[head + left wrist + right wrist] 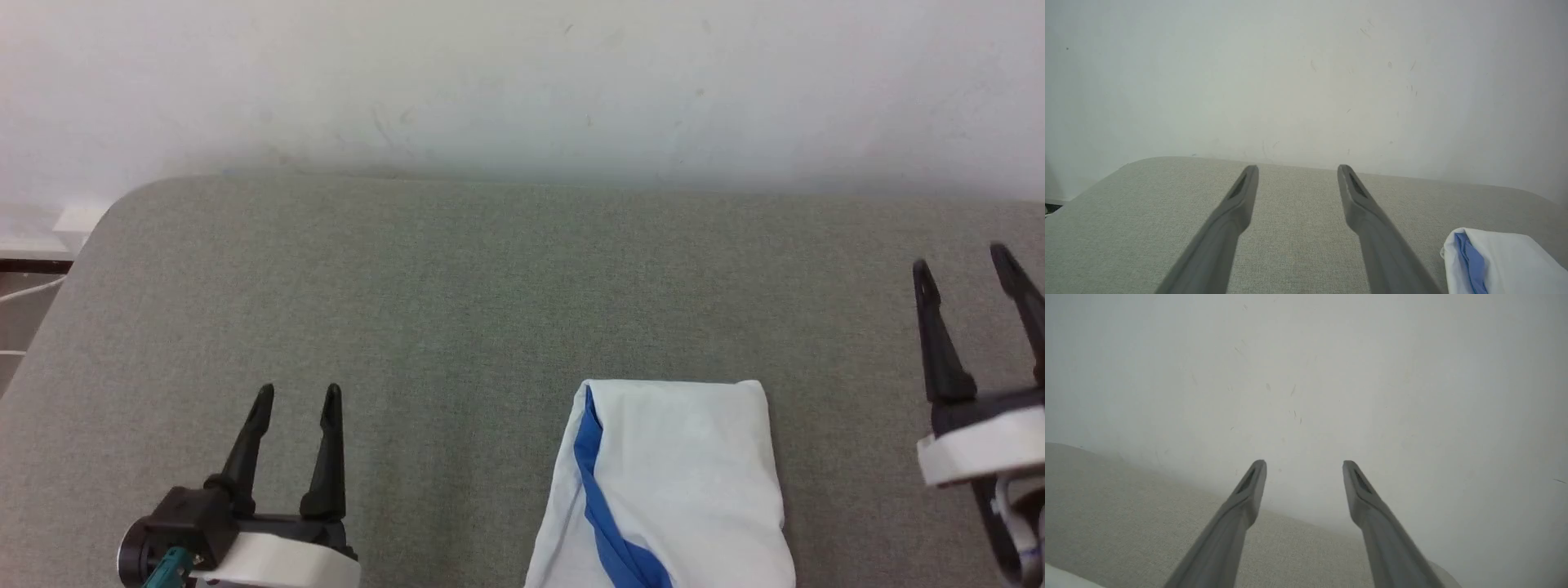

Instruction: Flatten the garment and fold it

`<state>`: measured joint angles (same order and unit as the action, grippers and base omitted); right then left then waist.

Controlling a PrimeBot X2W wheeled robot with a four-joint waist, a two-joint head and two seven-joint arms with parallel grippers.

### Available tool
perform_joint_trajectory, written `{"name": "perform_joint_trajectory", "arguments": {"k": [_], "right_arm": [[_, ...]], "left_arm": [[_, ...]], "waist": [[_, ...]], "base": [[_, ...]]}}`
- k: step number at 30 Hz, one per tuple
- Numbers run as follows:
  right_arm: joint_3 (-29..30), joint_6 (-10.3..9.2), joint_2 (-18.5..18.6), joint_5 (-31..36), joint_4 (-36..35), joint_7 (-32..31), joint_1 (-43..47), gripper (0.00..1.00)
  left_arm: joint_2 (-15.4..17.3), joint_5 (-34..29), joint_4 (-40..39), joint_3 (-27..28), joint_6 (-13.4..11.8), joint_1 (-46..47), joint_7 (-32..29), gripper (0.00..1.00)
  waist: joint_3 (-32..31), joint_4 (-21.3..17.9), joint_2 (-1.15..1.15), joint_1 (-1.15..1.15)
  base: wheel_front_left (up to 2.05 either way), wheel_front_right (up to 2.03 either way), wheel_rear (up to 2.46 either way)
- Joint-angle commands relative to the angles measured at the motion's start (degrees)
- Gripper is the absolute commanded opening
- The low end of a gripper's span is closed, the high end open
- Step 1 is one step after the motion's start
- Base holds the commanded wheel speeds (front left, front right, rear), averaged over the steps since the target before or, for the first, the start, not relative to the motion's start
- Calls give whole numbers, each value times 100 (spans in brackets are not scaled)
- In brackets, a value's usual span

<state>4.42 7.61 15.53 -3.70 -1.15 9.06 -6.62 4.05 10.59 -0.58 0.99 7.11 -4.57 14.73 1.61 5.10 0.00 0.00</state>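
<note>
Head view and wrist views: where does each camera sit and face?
Head view: on the head, looking forward and down at table, folded garment, wall; left end effector lower left, right end effector right.
Left wrist view: on that wrist, along its own open fingers, over table toward wall.
Right wrist view: on that wrist, along its own open fingers, mostly at wall.
Shared: head and left wrist views both show the garment.

Left claw [1297,168] spread, empty, over grey table [1126,212]; folded garment [1502,261] right.
</note>
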Motion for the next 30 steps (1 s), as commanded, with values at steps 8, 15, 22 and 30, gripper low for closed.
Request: {"name": "perform_joint_trajectory", "arguments": {"k": [8, 15, 22, 30], "right_arm": [[268, -12, -891, 175, -530, 413, 981, 100], [178, -12, -1126, 218, -482, 447, 1311, 100], [112, -12, -1141, 187, -480, 301, 1267, 100], [-485, -12, -387, -983, -584, -1610, 1297, 100]], "left_arm": [[-35, -96, -208, 64, 37, 21, 27, 100], [-48, -246, -158, 50, 37, -27, 27, 100], [-17, -226, -66, -30, 37, 2, 27, 100], [-18, -208, -40, -124, 37, 80, 27, 100]], "waist": [[59, 7, 0, 0], [58, 8, 0, 0], [87, 55, 0, 0], [270, 203, 0, 0]], "base": [[0, 0, 0], [0, 0, 0], [0, 0, 0], [0, 0, 0]]}}
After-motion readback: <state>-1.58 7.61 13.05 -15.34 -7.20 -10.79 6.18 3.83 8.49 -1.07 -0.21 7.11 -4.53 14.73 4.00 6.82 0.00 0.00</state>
